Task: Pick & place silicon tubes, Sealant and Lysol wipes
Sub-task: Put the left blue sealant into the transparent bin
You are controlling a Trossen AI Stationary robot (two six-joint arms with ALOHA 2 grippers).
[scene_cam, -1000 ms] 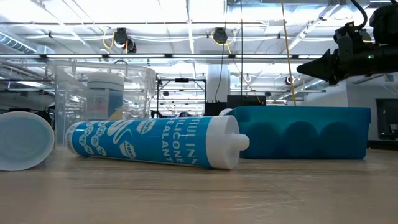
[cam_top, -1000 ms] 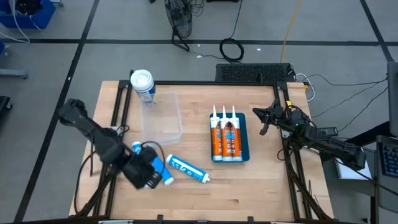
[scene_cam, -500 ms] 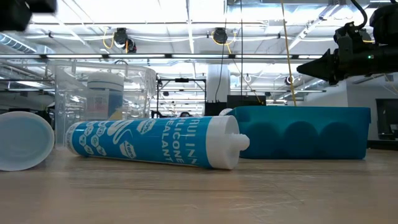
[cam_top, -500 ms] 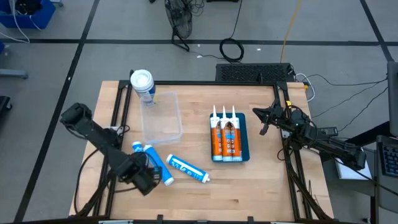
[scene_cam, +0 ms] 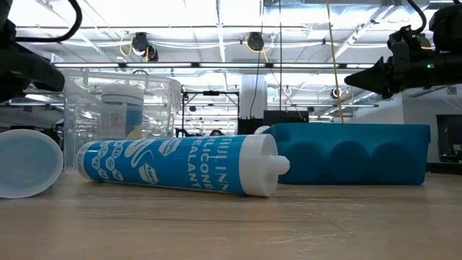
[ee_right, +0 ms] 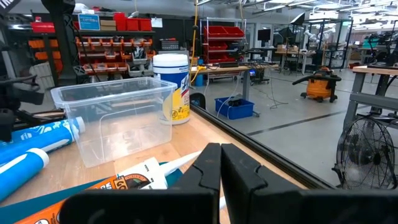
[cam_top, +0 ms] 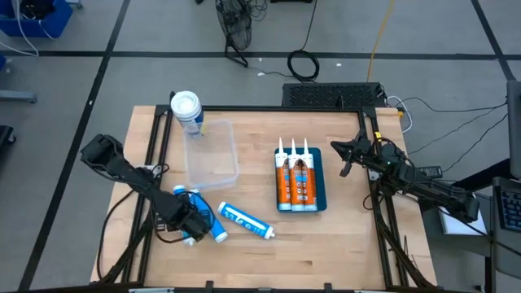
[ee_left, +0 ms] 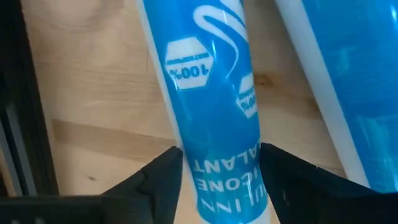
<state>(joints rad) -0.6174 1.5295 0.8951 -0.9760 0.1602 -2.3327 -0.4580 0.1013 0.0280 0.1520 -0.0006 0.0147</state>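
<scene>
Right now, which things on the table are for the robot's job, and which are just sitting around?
For the job:
- three blue-and-white silicone sealant tubes, one between the left gripper's open fingers
- three orange-labelled sealant cartridges in the blue tray
- white-lidded Lysol wipes canister
- clear plastic bin

Just around:
- floor cables
- right gripper, waiting, shut

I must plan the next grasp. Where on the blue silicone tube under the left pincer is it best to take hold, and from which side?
Probably across the round body, from straight above. The blue silicone tube lies flat on the table, and the left pincer already has a finger on each side of it. Its neighbour tube lies close, so gripping near the nozzle end seems safer.
</scene>
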